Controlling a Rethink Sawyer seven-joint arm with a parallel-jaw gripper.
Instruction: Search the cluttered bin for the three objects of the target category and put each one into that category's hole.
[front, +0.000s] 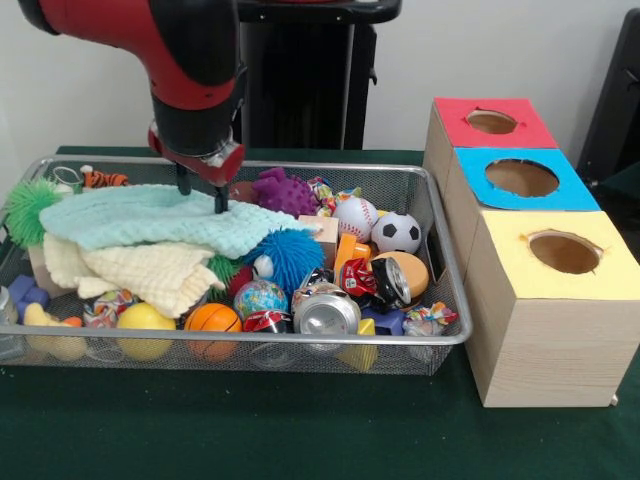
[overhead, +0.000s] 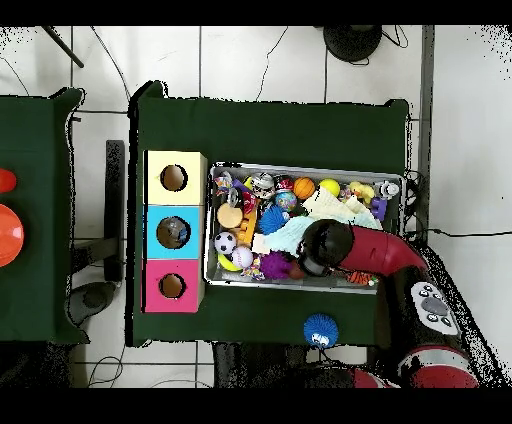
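On the near side, the green surface (front: 300, 420) in front of the bin (front: 300, 341) is bare. The yellow box (front: 540, 330) stands nearest of the three, and its hole shows only shadow.

The bin's front row holds a basketball (front: 212, 318), a yellow ball (front: 145, 318) and a crushed can (front: 327, 312). Behind them lie a cream cloth (front: 140, 272) and, over it, a mint cloth (front: 150, 220), covering much of the bin's left half. A blue spiky ball (front: 288, 258), a baseball (front: 355, 216) and a soccer ball (front: 397, 232) sit to their right.

The tool (front: 203, 193) stands moderately wide with its tips down on the mint cloth, nothing clamped between them as far as the front view shows. Farther back are the blue box (front: 465, 200) and the red box (front: 436, 135); what their holes contain cannot be told.

Which category is the target is not shown, so none of the three objects can be singled out. By my reading the task is at its early search stage: the bin looks packed, no drop is evident, and the cloths probably need shifting to uncover what lies beneath. In the overhead view, a second blue spiky ball (overhead: 320, 330) lies outside the bin on the far surface.
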